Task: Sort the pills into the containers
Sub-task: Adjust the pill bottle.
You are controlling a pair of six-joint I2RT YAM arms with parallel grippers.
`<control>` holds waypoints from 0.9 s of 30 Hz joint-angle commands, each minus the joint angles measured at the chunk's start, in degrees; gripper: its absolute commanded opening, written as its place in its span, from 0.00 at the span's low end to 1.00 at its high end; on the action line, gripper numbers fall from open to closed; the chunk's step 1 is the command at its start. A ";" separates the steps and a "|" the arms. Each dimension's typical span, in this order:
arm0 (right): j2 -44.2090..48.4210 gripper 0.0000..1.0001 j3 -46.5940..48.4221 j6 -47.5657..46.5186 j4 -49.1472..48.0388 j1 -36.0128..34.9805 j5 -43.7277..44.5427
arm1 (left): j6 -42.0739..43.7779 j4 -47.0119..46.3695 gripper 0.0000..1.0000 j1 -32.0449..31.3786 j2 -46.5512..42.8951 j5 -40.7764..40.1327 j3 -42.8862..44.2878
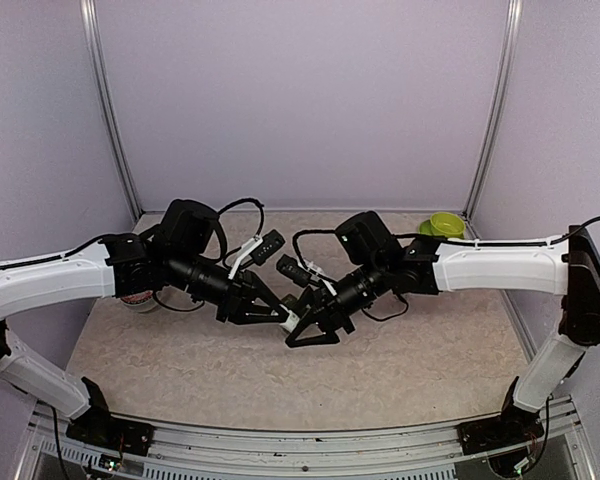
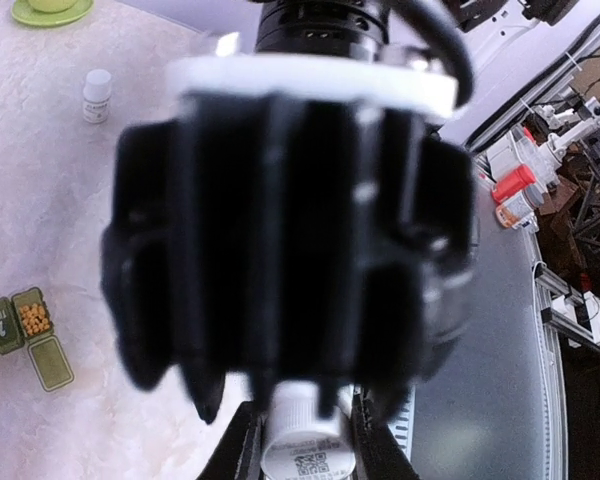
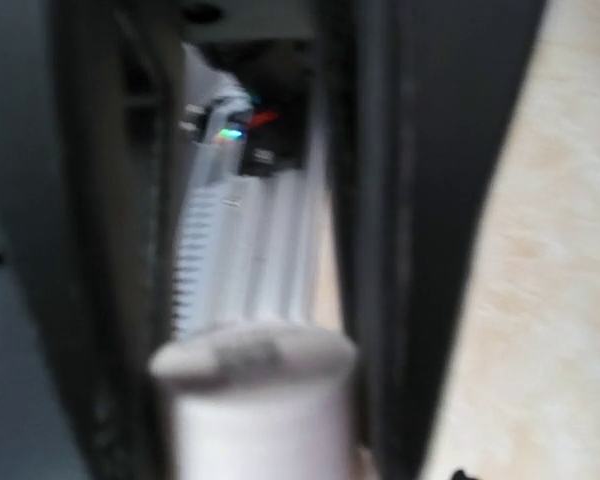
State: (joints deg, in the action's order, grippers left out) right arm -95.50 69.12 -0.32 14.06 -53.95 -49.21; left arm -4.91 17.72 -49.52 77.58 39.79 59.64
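Over the middle of the table my two grippers meet at a small white pill bottle [image 1: 293,321]. My left gripper [image 1: 283,316] [image 2: 305,432] is shut on the bottle [image 2: 302,462], whose labelled base faces the left wrist camera. My right gripper [image 1: 303,327] [image 3: 250,330] comes from the opposite side, its fingers opening around the bottle's white cap [image 3: 250,355]; that view is blurred. The containers [image 2: 2,325], a dark green strip, lie on the table at the left of the left wrist view. One compartment stands open with yellow pills [image 2: 34,318] inside, and another lid [image 2: 51,362] lies flat.
A second white bottle [image 2: 97,95] stands upright farther back on the table. A lime-green bowl on its saucer [image 1: 445,225] [image 2: 50,8] sits at the back right corner. The metal rail of the table's near edge [image 2: 500,400] runs well in front of the grippers.
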 commanded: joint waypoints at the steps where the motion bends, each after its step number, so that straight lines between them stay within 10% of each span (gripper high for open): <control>1: 4.69 0.65 0.08 -4.64 2.89 -0.10 12.18 | -2.39 1.02 0.13 0.49 1.41 -2.20 2.01; 19: 0.83 0.64 1.08 -4.34 0.27 -1.08 5.68 | -2.65 -0.02 0.13 -0.03 2.05 -1.38 2.24; 27: -1.35 0.28 2.51 -3.52 0.13 -1.47 4.25 | -2.97 -0.22 0.13 -0.14 2.20 -1.68 1.85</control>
State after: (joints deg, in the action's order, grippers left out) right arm -95.79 69.84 -4.54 15.40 -54.68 -43.59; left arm -7.46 18.85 -49.32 79.57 37.58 60.60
